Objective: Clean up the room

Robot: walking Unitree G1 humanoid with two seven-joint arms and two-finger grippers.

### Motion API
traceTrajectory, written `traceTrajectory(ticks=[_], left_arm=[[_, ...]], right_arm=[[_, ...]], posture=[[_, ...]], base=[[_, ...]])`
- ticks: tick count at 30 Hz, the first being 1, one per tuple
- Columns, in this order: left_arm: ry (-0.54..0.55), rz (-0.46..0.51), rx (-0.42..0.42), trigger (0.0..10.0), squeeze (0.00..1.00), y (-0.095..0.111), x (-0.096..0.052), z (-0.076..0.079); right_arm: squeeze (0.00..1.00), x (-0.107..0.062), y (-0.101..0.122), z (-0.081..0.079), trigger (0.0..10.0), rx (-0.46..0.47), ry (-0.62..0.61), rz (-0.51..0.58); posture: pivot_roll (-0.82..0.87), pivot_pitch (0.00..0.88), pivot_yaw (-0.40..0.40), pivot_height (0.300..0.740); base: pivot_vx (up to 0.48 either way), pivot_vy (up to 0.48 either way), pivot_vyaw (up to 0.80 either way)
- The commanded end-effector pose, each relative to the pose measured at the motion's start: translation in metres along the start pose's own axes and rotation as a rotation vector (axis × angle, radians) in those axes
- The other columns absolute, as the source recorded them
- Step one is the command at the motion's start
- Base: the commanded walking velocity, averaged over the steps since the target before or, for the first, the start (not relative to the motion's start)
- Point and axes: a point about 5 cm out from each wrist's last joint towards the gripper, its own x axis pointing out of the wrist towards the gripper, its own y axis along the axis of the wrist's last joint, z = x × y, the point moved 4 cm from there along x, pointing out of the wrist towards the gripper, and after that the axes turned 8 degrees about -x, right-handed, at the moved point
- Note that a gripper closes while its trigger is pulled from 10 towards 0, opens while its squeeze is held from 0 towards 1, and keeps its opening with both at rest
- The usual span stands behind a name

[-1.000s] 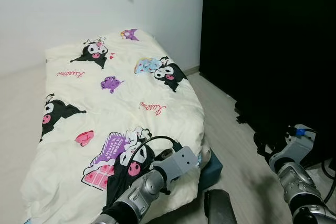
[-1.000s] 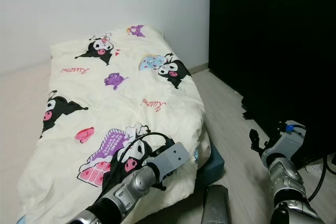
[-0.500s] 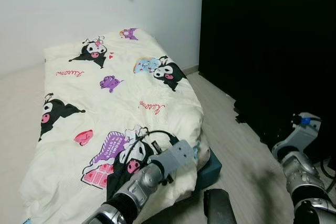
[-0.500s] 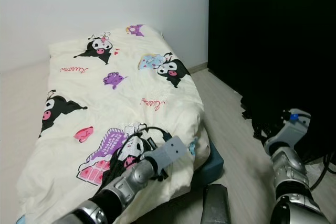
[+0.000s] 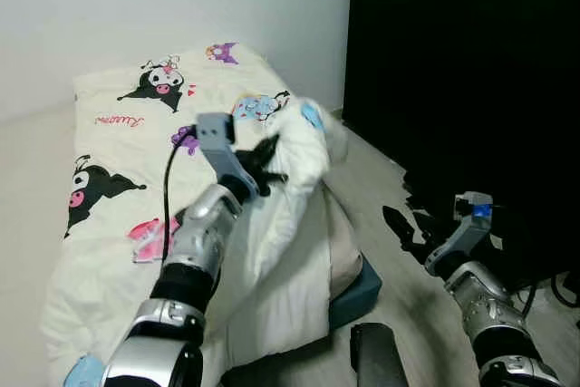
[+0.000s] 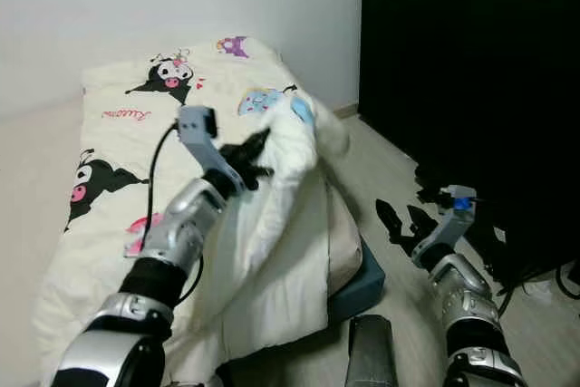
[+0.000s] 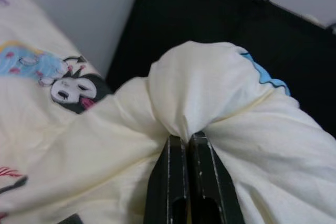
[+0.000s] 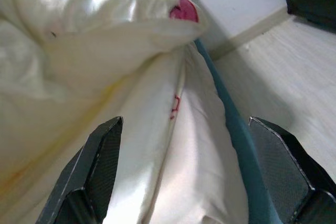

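A cream blanket (image 5: 118, 142) printed with cartoon figures covers a low bed. My left gripper (image 5: 272, 162) is raised above the bed's right side and shut on a bunched corner of the blanket (image 7: 210, 82), which hangs folded back from it. The wrist view shows the two black fingers (image 7: 173, 166) pressed together with cloth pinched at their tips. Under the lifted part, a pale sheet and the teal mattress (image 5: 362, 283) are uncovered. My right gripper (image 5: 403, 228) hovers low over the floor to the right of the bed, open and holding nothing, pointing at the mattress edge (image 8: 236, 129).
A tall black wardrobe (image 5: 453, 70) stands along the right, with dark clutter (image 6: 480, 224) at its foot. A black object (image 5: 376, 355) lies on the wooden floor (image 5: 408, 296) near the bed's near corner. A white wall runs behind the bed.
My left gripper has risen from the bed's near edge and carried the blanket corner up and back over the bed. My right gripper has swung left toward the mattress.
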Motion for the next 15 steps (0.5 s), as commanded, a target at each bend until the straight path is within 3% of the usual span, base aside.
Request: traceTrajectory(ticks=[1, 2, 4, 5, 7, 10, 13, 15], left_arm=[[0.028, 0.011, -0.042, 0.0, 0.0, 0.011, -0.002, -0.012], [0.028, 0.011, -0.042, 0.0, 0.0, 0.011, -0.002, -0.012], [0.037, -0.041, -0.059, 0.0, 0.0, 0.0, -0.009, -0.018], [0.037, -0.041, -0.059, 0.0, 0.0, 0.0, -0.009, -0.018], [0.026, -0.065, -0.088, 0.0, 0.0, -0.007, -0.012, -0.018], [0.016, -0.084, -0.119, 0.0, 0.0, -0.013, -0.015, -0.015], [0.013, -0.085, -0.131, 0.0, 0.0, -0.014, -0.015, -0.014], [0.003, -0.087, -0.149, 0.0, 0.0, -0.015, -0.015, -0.011]], right_arm=[[0.0, 0.0, -0.012, -0.004, 10.0, -0.046, -0.005, -0.052], [0.0, 0.0, -0.012, -0.004, 10.0, -0.046, -0.005, -0.052], [0.0, 0.001, -0.011, 0.003, 10.0, -0.209, -0.068, -0.099], [0.0, 0.001, -0.011, 0.003, 10.0, -0.209, -0.068, -0.099], [0.0, 0.003, -0.005, 0.006, 10.0, -0.322, -0.108, -0.11], [0.0, 0.007, 0.005, 0.012, 10.0, -0.561, -0.18, -0.145], [0.0, 0.008, 0.008, 0.011, 10.0, -0.604, -0.177, -0.143], [0.0, 0.021, 0.013, -0.019, 10.0, -0.613, -0.036, -0.079]], posture=[[-0.25, 0.12, 0.094, 0.548], [-0.25, 0.12, 0.094, 0.548], [-0.25, 0.119, 0.088, 0.548], [-0.25, 0.119, 0.088, 0.548], [-0.25, 0.119, 0.088, 0.548], [-0.26, 0.118, 0.081, 0.548], [-0.26, 0.116, 0.08, 0.548], [-0.25, 0.114, 0.08, 0.548]], base=[[0.0, 0.0, 0.0], [0.0, 0.0, 0.0], [0.0, 0.0, 0.0], [0.0, 0.0, 0.0], [0.0, 0.0, 0.0], [0.0, 0.0, 0.0], [0.0, 0.0, 0.0], [0.0, 0.0, 0.0]])
